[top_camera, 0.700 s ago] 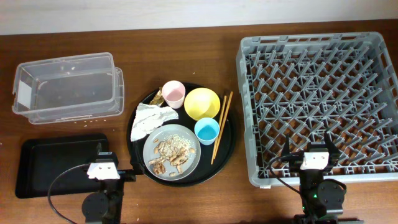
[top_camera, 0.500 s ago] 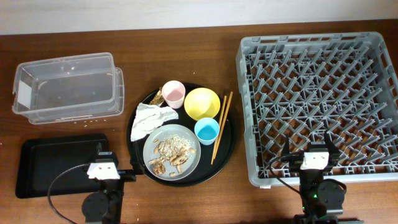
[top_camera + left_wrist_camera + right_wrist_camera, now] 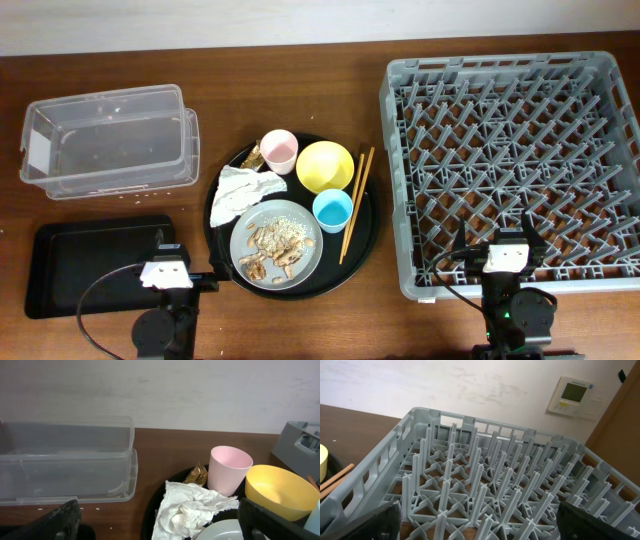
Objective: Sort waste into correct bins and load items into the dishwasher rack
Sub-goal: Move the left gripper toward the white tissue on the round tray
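Note:
A round black tray (image 3: 222, 255) holds a grey plate (image 3: 308, 257) with food scraps and rice (image 3: 272, 247), a white napkin (image 3: 240, 189), a gold wrapper (image 3: 252, 156), a pink cup (image 3: 279, 151), a yellow bowl (image 3: 324, 166), a light-blue cup (image 3: 332, 210) and chopsticks (image 3: 356, 202). The clear box (image 3: 108, 140) is at the left, the black rectangular tray (image 3: 85, 262) in front of it. The grey rack (image 3: 513, 165) is at the right. My left gripper (image 3: 166, 270) is open at the front, left of the plate. My right gripper (image 3: 508, 255) is open at the rack's front edge. In the left wrist view the napkin (image 3: 192, 510), pink cup (image 3: 227, 469) and bowl (image 3: 280, 490) lie ahead.
The brown table (image 3: 300, 90) runs to a pale wall at the back. A few crumbs lie in front of the clear box. The right wrist view shows the rack's pegs (image 3: 485, 485) and a wall thermostat (image 3: 572, 394).

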Controlling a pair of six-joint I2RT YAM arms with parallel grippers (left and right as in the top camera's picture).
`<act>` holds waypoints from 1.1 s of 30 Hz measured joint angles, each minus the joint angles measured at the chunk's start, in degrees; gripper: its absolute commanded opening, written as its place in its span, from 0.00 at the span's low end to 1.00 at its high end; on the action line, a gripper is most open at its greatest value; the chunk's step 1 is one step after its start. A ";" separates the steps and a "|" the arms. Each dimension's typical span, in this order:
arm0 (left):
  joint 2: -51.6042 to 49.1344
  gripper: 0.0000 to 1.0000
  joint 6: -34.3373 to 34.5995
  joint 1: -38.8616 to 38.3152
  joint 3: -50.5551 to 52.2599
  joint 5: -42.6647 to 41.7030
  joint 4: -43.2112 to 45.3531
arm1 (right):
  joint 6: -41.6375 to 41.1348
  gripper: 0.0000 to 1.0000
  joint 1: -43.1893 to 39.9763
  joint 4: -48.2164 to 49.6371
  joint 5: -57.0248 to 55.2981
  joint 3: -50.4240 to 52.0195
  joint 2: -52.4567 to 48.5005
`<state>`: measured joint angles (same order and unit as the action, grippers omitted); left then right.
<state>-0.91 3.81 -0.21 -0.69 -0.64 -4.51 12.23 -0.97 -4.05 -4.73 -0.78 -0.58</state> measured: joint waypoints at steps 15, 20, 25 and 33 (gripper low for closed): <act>0.02 0.99 0.00 0.00 0.00 0.00 0.02 | 0.00 0.99 0.00 0.00 -0.02 0.00 0.00; 0.00 0.99 0.00 0.00 0.00 0.00 0.02 | 0.02 0.99 0.00 0.00 0.00 0.00 0.00; 0.00 0.99 0.00 0.00 0.00 0.00 0.02 | 0.02 0.98 0.00 0.00 0.00 0.00 0.00; 0.02 0.99 0.87 0.02 0.00 -1.25 0.26 | 0.00 0.99 0.00 0.00 0.00 0.00 0.00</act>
<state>-0.89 4.69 -0.19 -0.69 -1.89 -4.25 12.23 -0.97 -4.05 -4.73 -0.78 -0.58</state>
